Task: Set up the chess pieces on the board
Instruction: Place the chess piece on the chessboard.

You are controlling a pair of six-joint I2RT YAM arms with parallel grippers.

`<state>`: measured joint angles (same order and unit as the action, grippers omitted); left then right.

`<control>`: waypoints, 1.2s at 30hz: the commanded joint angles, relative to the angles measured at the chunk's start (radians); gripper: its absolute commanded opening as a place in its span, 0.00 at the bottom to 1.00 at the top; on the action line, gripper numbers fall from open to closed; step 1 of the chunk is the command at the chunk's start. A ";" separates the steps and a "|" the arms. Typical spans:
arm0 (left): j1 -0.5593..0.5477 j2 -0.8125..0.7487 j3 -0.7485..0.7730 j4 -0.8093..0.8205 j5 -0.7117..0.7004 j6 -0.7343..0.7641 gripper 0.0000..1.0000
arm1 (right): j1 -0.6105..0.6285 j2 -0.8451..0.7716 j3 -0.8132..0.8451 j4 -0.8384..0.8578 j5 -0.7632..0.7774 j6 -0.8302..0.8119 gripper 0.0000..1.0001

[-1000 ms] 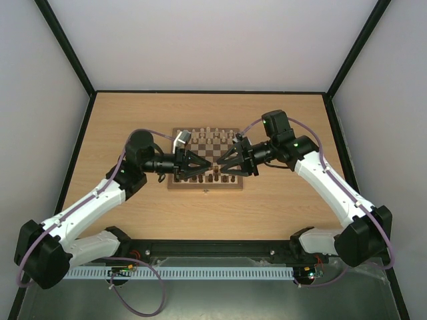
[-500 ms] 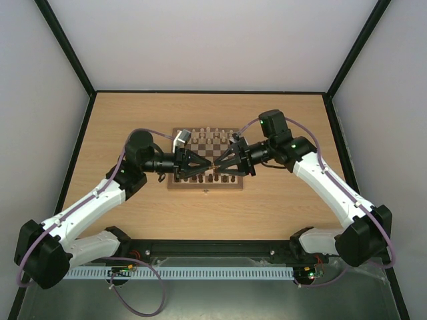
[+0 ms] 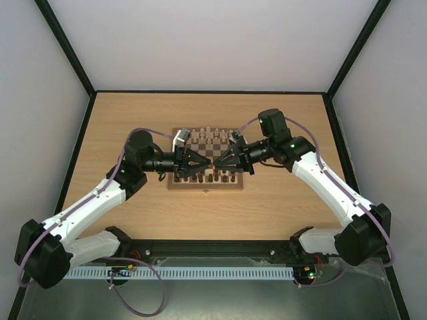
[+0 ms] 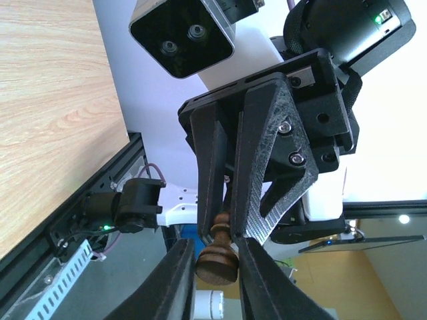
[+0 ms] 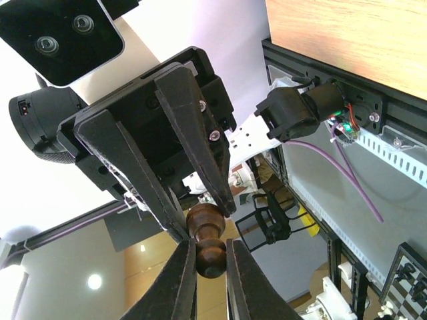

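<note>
Chess piece (image 4: 217,259), a dark pawn, hangs over the board (image 3: 190,186) at mid-frame: your left fingers (image 4: 170,280) grip its base, your right fingers (image 5: 175,283) are closed on its head.

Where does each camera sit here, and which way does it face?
Top external: above and behind the robot, looking down at the board; left arm and right arm show whole.
Left wrist: on the left arm, looking along the left fingers at the right fingers.
Right wrist: the reverse, right fingers at the bottom edge.
Shared: both wrist views show one dark chess piece gripped from both ends.
</note>
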<state>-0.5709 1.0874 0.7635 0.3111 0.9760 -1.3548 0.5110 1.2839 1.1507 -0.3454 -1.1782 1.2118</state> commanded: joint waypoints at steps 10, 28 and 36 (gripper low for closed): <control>0.163 -0.051 0.063 -0.292 -0.003 0.175 0.55 | 0.007 0.070 0.140 -0.284 0.129 -0.199 0.04; 0.324 -0.044 0.303 -0.789 -0.178 0.529 0.58 | 0.139 0.594 0.865 -0.941 1.040 -0.637 0.02; 0.333 -0.049 0.316 -0.820 -0.224 0.562 0.58 | 0.254 0.639 0.757 -0.810 1.274 -0.623 0.01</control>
<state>-0.2474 1.0565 1.0447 -0.4713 0.7803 -0.8261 0.7269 1.9186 1.9663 -1.1755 -0.0788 0.5968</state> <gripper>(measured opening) 0.584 0.084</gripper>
